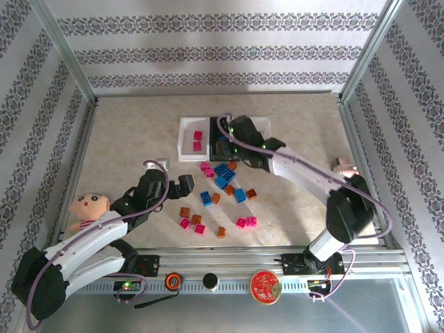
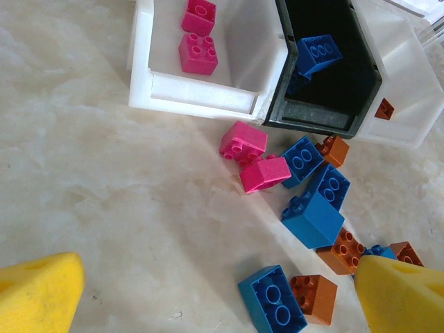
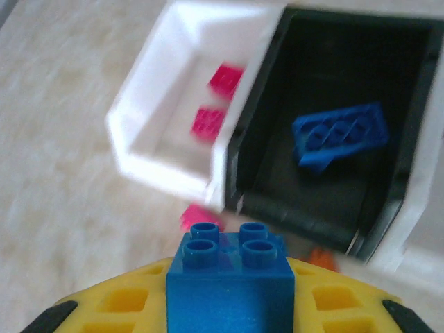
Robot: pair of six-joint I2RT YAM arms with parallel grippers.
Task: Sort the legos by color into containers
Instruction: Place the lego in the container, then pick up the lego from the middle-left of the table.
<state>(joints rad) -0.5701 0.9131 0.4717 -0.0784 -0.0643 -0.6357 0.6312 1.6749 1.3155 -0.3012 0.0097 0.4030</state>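
Beige marbled table (image 1: 125, 139), hemmed by striped wallpaper, carries the containers (image 1: 186, 147) in a row at mid-back, with the loose legos (image 1: 223, 177) strewn just in front of them. The right gripper (image 1: 227, 142) reaches in over the middle of that row. The left gripper (image 1: 186, 185) hangs near the scatter's left edge, apart from every brick.

From the left wrist, the left gripper's yellow fingers (image 2: 38, 291) stand wide apart with nothing between them. Pink, blue and orange bricks lie ahead on the table. Beyond them the left white tray (image 2: 142, 97) holds two pink bricks (image 2: 197, 54), the black tray (image 2: 312, 119) holds two blue bricks (image 2: 318, 52), and the right white tray (image 2: 409, 76) shows an orange piece (image 2: 383, 109).

From the right wrist, the right gripper's pads clamp a blue two-by-two brick (image 3: 232, 274), studs up. The black tray lies ahead of and below it, with its near wall seemingly not quite crossed.

This looks like the drop-off of a blue piece. To do it well, I would carry the brick on past that near wall until the black floor sits squarely under it. I would keep clear of the white tray's shared wall on the left, then lower it and release it beside the resting blue bricks rather than on top of them, so it neither bounces out nor tips.
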